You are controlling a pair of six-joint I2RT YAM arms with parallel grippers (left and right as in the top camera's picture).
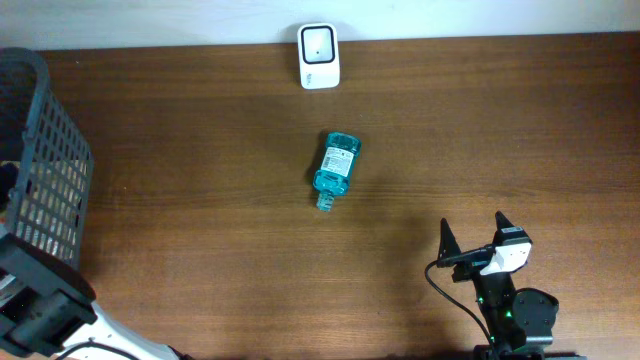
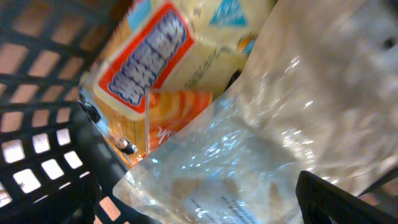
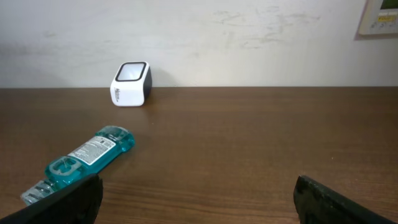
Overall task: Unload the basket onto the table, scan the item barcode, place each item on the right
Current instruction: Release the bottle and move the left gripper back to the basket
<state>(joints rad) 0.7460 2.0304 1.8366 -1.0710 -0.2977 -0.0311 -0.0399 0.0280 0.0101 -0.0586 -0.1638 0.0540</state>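
Lying on its side mid-surface, cap toward the near edge: one teal bottle (image 1: pixel 334 168), white label up, its print too small to read. White scanner (image 1: pixel 319 56) stands at the far edge of the wooden surface (image 1: pixel 200 220), well apart from the bottle, with nothing between them. Black mesh basket (image 1: pixel 50 170) sits at the left end; in it lie an orange-and-yellow packet (image 2: pixel 155 68), its blue lettering blurred, and a clear plastic bag (image 2: pixel 249 155) whose small print is illegible. Right claw (image 1: pixel 472 225) is at the near right, fingers wide apart, holding nothing. Left claw (image 2: pixel 199 208) is over the basket contents, spread wide; contact with the bag cannot be told.
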